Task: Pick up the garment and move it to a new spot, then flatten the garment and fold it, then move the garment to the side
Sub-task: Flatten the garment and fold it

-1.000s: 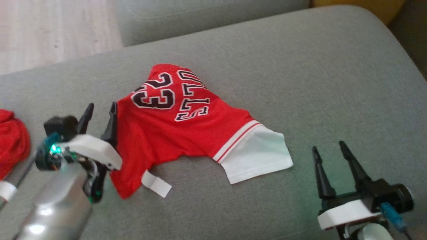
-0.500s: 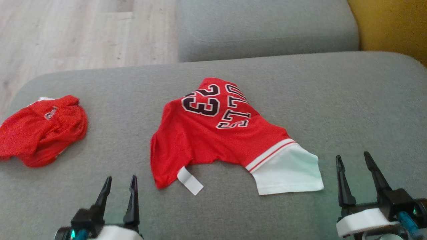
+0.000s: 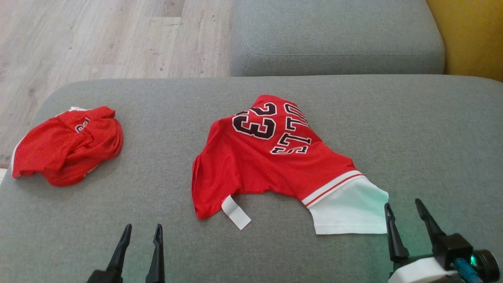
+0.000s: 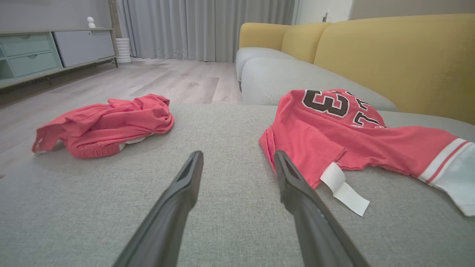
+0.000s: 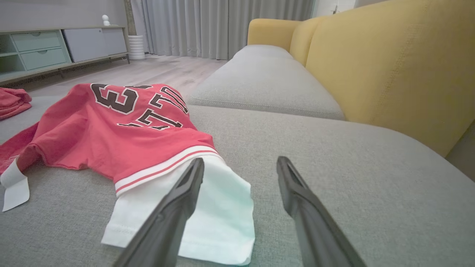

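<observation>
**Shirt down on the cushion, not flat, no fold yet**

We see the red shirt (image 3: pixel 271 157) with the 23 print lying loose in the middle of the grey seat cushion (image 3: pixel 165 98), and nothing grips it. The left tool (image 3: pixel 143 226) sits at the near edge with its fingers spread wide and empty. It is near the shirt's near-left corner but apart from it. The right tool (image 3: pixel 403 203) is also wide and empty, tips just beside the white panel (image 3: pixel 349 214) at the shirt's near-right end. In the right wrist view one finger overlaps that panel, and we cannot tell if it touches.

We judge the pick-and-place part done, since the shirt rests free mid-cushion. Flattening is not done. The far end humps up, the left edge looks tucked under, and a white label (image 3: pixel 235 212) sticks out on the near side. There is no fold and no move to the side, so most of the task is left.

A second red bundle (image 3: pixel 70 145) lies crumpled at the left end of the cushion, well apart from the shirt. We cannot tell if it belongs to the job.

The surface is soft woven grey fabric with rounded edges. Another grey cushion (image 3: pixel 334 35) lies beyond it, with a yellow backrest (image 3: pixel 477 35) at the far right and pale wood floor (image 3: pixel 98 35) at the far left. The left wrist view shows a low cabinet (image 4: pixel 55 48) with drawers and grey curtains (image 4: pixel 207 26) across the room.
</observation>
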Available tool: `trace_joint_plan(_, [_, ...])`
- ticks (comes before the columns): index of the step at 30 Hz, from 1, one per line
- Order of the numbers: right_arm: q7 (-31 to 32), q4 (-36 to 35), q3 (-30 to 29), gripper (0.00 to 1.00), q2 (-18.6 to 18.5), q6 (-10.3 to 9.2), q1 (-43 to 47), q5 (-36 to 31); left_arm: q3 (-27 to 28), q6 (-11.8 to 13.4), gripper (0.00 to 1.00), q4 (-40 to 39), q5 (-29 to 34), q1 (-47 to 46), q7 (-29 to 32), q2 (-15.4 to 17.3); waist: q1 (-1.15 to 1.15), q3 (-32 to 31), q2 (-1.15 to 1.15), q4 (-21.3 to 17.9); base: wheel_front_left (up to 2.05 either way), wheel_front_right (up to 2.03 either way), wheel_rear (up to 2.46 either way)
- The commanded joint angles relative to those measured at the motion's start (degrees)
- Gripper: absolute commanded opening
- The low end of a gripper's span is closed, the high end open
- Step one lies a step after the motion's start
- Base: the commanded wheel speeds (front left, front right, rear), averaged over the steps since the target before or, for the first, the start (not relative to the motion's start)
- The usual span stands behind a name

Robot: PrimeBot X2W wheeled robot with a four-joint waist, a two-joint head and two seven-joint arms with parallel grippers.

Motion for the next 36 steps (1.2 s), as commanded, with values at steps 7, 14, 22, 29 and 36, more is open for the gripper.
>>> trace_joint_plan(7, [-0.63, -0.57, 2.43, 1.00, -0.31, 0.43, -2.03, 2.72, 5.95, -2.70, 1.00, -1.41, 3.41, -1.54, -0.62, -2.48, 0.00, 0.16, 0.00, -0.84, 0.00, 0.00, 0.00])
trace_joint_plan(14, [0.25, 1.76, 3.42, 1.00, -0.31, 0.43, -5.68, 6.26, 3.86, -4.78, 1.00, -3.54, 7.71, -3.59, -0.62, -3.58, 0.00, 0.59, 0.00, -2.64, 0.00, 0.00, 0.00])
trace_joint_plan(22, [14.19, 6.67, 6.35, 1.00, -0.31, 0.43, -11.57, 4.63, -2.60, -6.65, 1.00, 6.83, 10.28, -10.04, 0.40, -3.07, 0.00, 3.33, 0.00, -4.34, 0.00, 0.00, 0.00])
trace_joint_plan(29, [20.69, 12.00, 7.13, 1.00, -0.31, 0.43, -14.88, 3.84, -5.03, -7.13, 1.00, 17.62, 10.38, -17.82, 0.74, -2.88, 0.00, 6.72, 0.00, -4.82, 0.00, 0.00, 0.00])
trace_joint_plan(36, [21.04, 13.76, 8.51, 1.00, -0.31, 0.43, -16.36, 4.93, -5.74, -7.27, 1.00, 24.62, 10.04, -22.51, 0.28, -2.26, 0.00, 8.39, 0.00, -4.86, 0.00, 0.00, 0.00])
